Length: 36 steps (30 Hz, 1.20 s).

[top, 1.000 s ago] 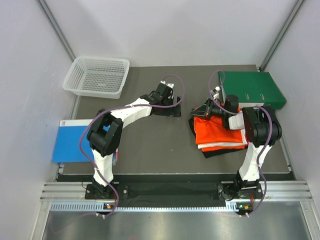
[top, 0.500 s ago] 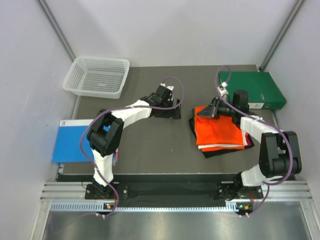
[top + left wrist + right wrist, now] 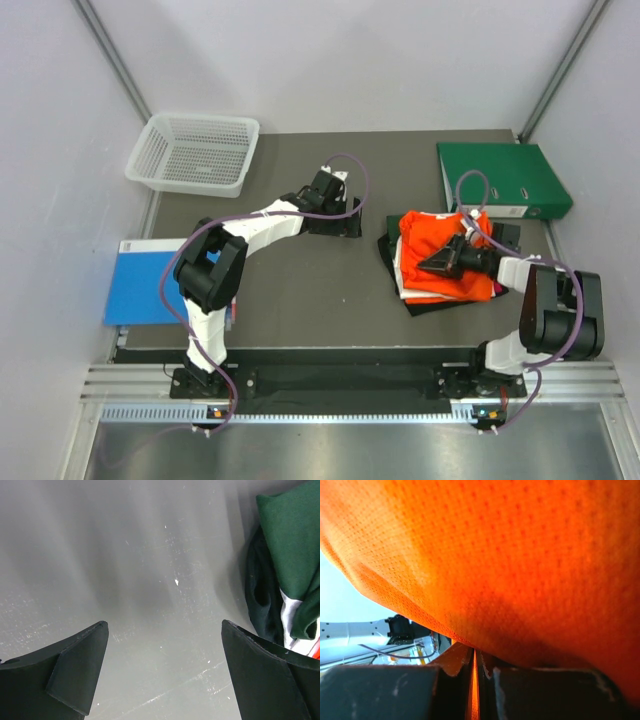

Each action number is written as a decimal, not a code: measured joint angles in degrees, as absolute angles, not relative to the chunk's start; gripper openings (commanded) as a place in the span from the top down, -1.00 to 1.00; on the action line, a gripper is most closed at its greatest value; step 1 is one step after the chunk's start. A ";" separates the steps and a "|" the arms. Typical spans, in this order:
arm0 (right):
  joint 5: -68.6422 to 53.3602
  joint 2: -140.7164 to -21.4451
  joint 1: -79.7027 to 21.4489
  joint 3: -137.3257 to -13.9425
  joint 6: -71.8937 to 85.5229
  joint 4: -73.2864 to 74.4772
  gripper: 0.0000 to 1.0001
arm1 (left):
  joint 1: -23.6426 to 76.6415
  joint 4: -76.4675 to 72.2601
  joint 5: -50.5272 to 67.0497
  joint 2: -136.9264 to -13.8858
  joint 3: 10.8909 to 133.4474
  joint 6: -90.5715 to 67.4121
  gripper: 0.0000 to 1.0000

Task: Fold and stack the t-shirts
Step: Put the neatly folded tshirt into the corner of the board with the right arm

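While the right claw [image 3: 474,662] is clamped tight on a fold of the orange t-shirt [image 3: 437,232], bunched atop the stack [image 3: 425,298] beside the green binder [image 3: 500,175], the left claw [image 3: 164,626] gapes wide, holding nothing, above the tabletop [image 3: 300,290].

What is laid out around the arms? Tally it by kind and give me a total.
White basket: 1
Green binder: 1
Blue book: 1
T-shirt pile: 1 (orange, white and black layers show; the number of shirts in it cannot be told)
Total: 4
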<state>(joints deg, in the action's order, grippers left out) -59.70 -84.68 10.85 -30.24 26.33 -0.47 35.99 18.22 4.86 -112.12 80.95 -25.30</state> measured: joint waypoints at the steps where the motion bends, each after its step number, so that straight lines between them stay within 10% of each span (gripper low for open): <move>1: -59.99 -84.64 10.87 -30.09 26.48 -1.02 1.00 | 35.97 18.22 4.86 -112.12 80.95 -25.30 -0.98; 36: -49.30 -92.84 -3.49 -46.52 27.42 0.12 1.00 | 35.27 18.31 1.85 -110.63 79.44 -23.75 -0.98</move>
<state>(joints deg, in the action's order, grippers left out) -49.30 -92.84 -3.49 -46.52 27.42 0.12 35.27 18.31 1.85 -110.63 79.44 -23.75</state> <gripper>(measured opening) 0.003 0.990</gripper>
